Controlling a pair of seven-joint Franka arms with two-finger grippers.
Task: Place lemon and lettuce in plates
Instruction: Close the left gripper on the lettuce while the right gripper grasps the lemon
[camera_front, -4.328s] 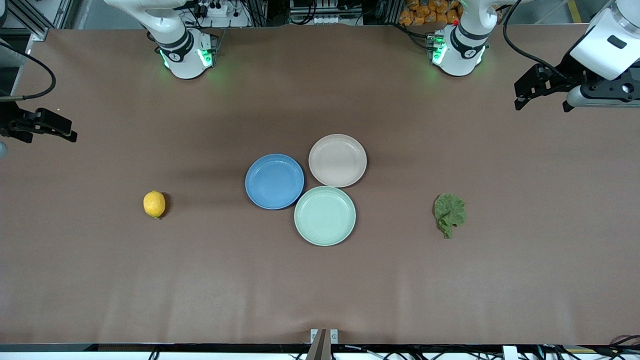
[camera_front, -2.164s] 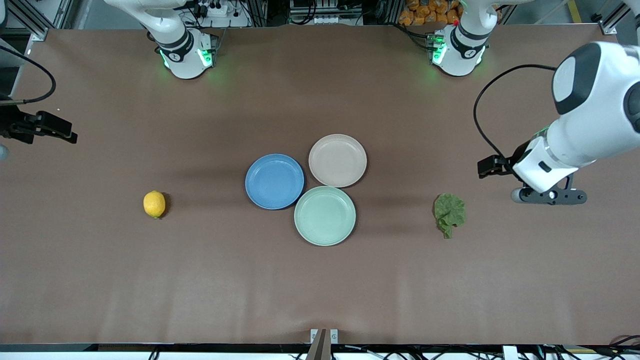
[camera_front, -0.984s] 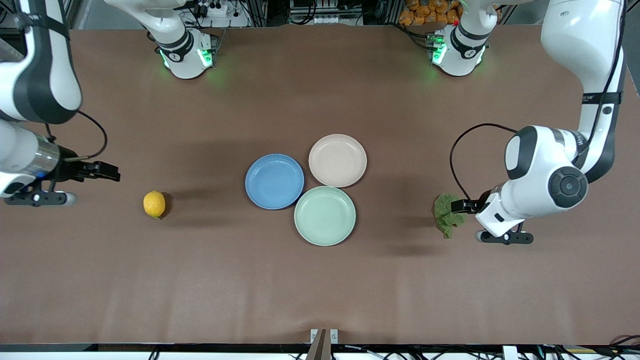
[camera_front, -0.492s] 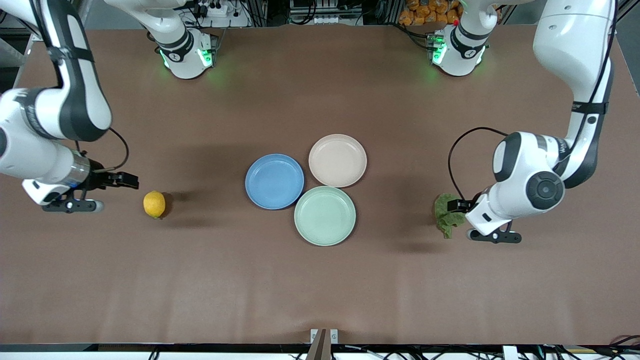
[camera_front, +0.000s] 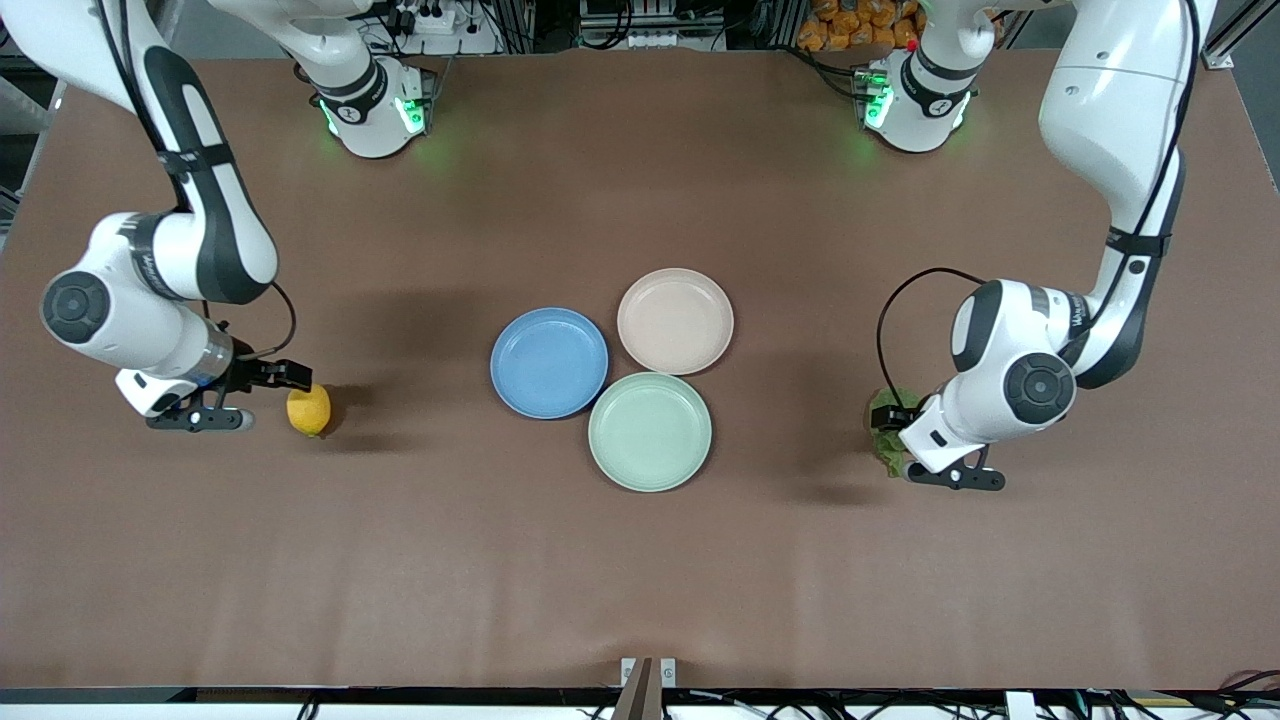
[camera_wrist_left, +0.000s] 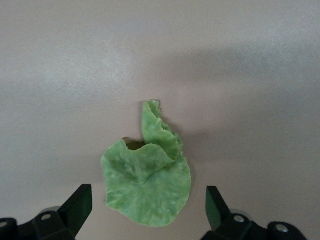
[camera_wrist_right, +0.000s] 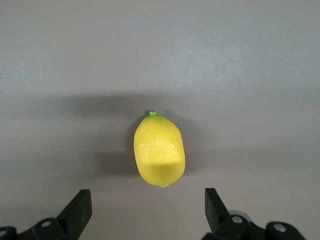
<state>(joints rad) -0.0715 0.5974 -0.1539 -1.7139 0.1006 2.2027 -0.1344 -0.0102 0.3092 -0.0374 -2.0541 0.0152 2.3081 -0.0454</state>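
The yellow lemon (camera_front: 309, 410) lies on the brown table toward the right arm's end. My right gripper (camera_front: 295, 377) is open right beside it; in the right wrist view the lemon (camera_wrist_right: 159, 152) lies just ahead of the open gripper (camera_wrist_right: 147, 209), not between the fingers. The green lettuce (camera_front: 887, 452) lies toward the left arm's end, partly hidden by my left gripper (camera_front: 888, 417). In the left wrist view the open left gripper (camera_wrist_left: 146, 207) straddles the wide end of the lettuce (camera_wrist_left: 147, 185). The blue plate (camera_front: 549, 362) and the beige-pink plate (camera_front: 675, 321) are empty at mid-table.
A pale mint-green plate (camera_front: 650, 431), also empty, touches both other plates on the side nearer the front camera. The brown table (camera_front: 640, 580) is bare between the plates and each item.
Both arms have swung in from the table's ends and come down. The right gripper has closed in on the lemon, the left gripper on the lettuce. Lemon, lettuce and plates have not moved.
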